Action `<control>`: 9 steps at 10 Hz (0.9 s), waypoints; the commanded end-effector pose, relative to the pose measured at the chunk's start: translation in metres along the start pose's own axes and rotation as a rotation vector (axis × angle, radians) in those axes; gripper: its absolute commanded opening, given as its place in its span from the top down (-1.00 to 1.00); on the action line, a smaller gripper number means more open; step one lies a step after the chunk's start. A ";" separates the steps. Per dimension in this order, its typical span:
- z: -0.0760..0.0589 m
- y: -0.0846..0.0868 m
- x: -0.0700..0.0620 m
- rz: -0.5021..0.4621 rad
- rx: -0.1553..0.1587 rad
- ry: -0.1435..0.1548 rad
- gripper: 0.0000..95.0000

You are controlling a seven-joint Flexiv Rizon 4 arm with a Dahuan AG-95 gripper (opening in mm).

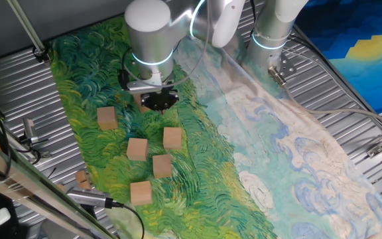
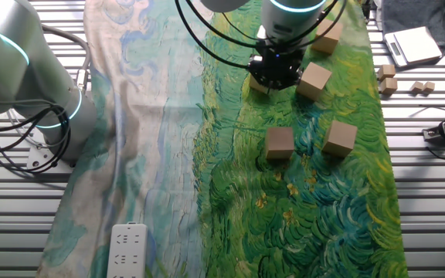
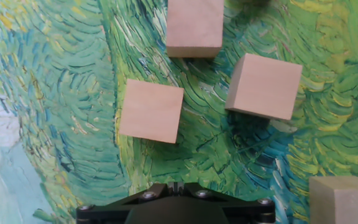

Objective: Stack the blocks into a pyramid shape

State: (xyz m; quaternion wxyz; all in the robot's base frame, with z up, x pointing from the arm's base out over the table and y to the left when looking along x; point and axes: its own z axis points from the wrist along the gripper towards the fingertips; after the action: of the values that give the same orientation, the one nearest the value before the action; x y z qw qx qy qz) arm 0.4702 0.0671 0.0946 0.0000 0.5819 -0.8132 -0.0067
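Note:
Several tan wooden blocks lie apart on the green painted cloth (image 1: 197, 192), none on another. In one fixed view they sit at the left (image 1: 107, 118), in the middle (image 1: 136, 149), right of it (image 1: 172, 138), below (image 1: 162, 165) and nearest the front (image 1: 140, 192). Another block (image 1: 141, 101) peeks out beside my black gripper (image 1: 159, 99). The gripper (image 2: 275, 71) hangs above the cloth, touching no block. In the hand view its fingertips (image 3: 176, 186) stand close together with nothing between, over three blocks (image 3: 151, 111) (image 3: 264, 86) (image 3: 194, 28) and a fourth (image 3: 344, 199).
Small tan scraps (image 2: 385, 77) lie on the metal table right of the cloth. A second arm's base (image 2: 52, 116) stands at the left, a white power strip (image 2: 127, 249) at the cloth's near end, and cables and a plug (image 1: 88, 198) by the front edge.

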 end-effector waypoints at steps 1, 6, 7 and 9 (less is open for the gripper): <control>0.000 0.000 0.000 0.003 0.002 0.005 1.00; -0.014 0.017 -0.033 0.017 -0.006 0.024 1.00; -0.012 0.026 -0.039 0.033 -0.004 0.022 0.60; -0.009 0.041 -0.054 0.038 0.009 0.012 -0.20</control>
State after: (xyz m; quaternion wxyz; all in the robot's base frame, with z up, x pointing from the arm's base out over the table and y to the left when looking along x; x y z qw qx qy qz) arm 0.4461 0.1324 0.1051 0.0062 0.5611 -0.8277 0.0007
